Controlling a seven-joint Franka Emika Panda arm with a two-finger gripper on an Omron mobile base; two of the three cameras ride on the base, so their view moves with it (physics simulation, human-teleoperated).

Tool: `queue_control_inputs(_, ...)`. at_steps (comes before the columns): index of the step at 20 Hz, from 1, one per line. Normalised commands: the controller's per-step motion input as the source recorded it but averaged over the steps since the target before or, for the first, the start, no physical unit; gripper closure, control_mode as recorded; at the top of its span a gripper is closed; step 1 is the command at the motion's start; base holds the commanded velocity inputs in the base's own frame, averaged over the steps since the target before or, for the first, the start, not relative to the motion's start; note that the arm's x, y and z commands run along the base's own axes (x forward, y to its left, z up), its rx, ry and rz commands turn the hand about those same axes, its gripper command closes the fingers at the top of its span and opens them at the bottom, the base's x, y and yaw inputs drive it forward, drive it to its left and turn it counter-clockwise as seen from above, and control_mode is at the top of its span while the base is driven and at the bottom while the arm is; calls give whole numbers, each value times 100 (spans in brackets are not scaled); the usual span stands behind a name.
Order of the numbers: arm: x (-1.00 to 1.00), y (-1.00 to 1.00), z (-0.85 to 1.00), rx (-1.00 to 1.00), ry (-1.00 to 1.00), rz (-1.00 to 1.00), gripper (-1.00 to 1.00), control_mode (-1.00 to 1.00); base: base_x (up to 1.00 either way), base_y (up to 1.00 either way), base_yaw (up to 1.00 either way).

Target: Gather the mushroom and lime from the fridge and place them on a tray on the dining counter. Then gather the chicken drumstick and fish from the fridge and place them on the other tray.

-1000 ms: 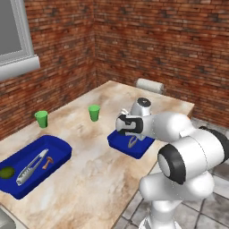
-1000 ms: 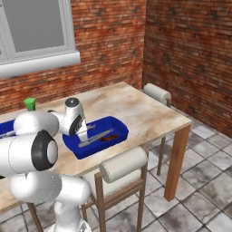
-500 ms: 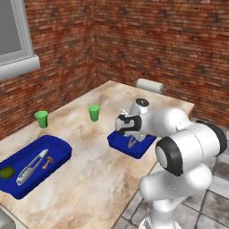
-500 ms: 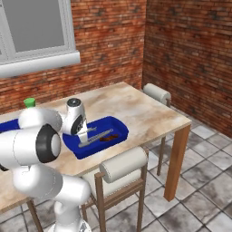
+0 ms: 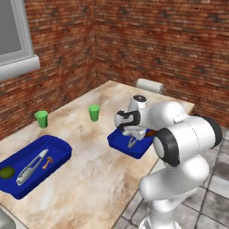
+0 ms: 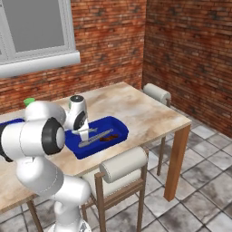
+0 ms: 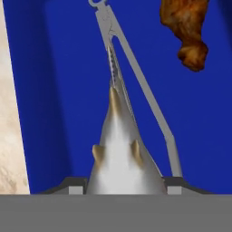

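Note:
My gripper [image 5: 131, 136] hangs low over the nearer blue tray [image 5: 117, 141] on the dining counter [image 5: 98, 174], shut on the fish [image 7: 120, 154]. The fish, grey-white with tan fins, sits between the fingertips [image 7: 76, 183] and lies roughly level above the tray floor [image 7: 59, 90]. In that tray lie metal tongs [image 7: 122, 59] and the chicken drumstick [image 7: 188, 27], reddish brown, beside the fish. The right base view shows the gripper [image 6: 84, 134] over the same tray [image 6: 118, 128], with the drumstick [image 6: 110, 137] in it. The other tray [image 5: 60, 147] holds the lime [image 5: 6, 172], the mushroom [image 5: 46, 163] and a second pair of tongs [image 5: 30, 166].
Two green cups [image 5: 41, 118] [image 5: 94, 112] stand on the counter behind the trays. A chair with a padded roll back [image 6: 124, 165] stands at the near edge and another [image 6: 156, 93] at the far end. Brick walls and a window surround the counter.
The arm's elbow has shifted a little and the gripper has moved slightly over the tray. The fish stays between the fingers.

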Motion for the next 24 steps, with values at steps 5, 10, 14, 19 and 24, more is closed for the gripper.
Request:
queue_control_inputs(5,0,0,-16,0,3,0,100,-100,0,0,0)
queue_control_inputs(10,0,0,-16,0,2,0,-100,-100,0,0,0)
queue_control_inputs(14,0,-4,-3,0,1,0,-100,-100,0,0,0)
queue_control_inputs(19,0,-8,0,0,0,0,-100,-100,0,0,0)
queue_control_inputs(24,0,-1,0,0,0,0,-100,-100,0,0,0)
